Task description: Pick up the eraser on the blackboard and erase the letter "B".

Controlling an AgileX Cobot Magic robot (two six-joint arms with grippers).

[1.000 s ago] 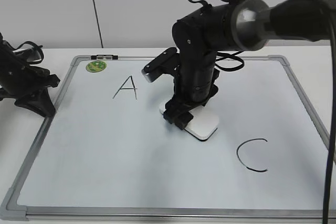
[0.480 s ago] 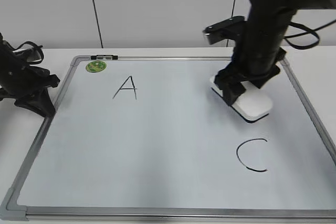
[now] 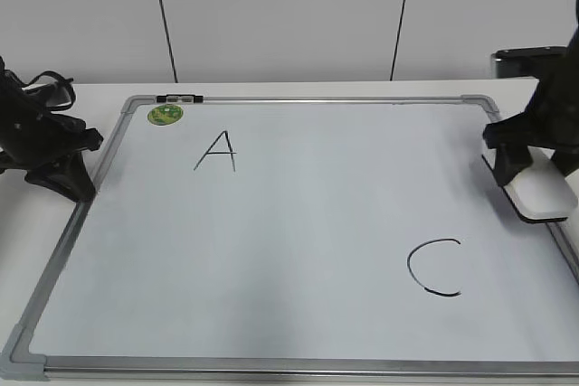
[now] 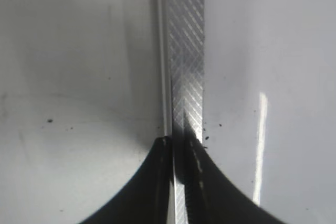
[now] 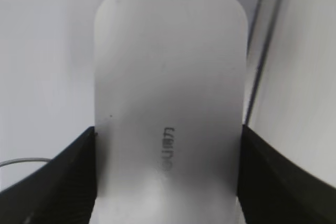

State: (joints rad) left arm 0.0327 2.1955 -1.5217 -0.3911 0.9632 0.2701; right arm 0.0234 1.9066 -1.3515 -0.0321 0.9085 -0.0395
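The blackboard [image 3: 289, 259] is a white board with a grey frame, lying flat. It shows a black "A" [image 3: 217, 151] and a black "C" [image 3: 435, 268]; no letter "B" shows between them. My right gripper [image 3: 534, 167] is shut on the white eraser [image 3: 543, 198] at the board's right edge. In the right wrist view the eraser [image 5: 168, 77] fills the space between the two black fingers [image 5: 168, 156]. My left gripper [image 3: 60, 176] rests at the board's left edge; in the left wrist view its fingers [image 4: 181, 148] are closed over the metal frame [image 4: 186, 51].
A round green sticker [image 3: 166, 115] sits at the board's top left corner. A white wall with dark vertical seams stands behind the table. The board's right frame edge [image 5: 262, 51] runs beside the eraser.
My right arm has carried the eraser from the middle of the board to its right edge. The left arm has not moved.
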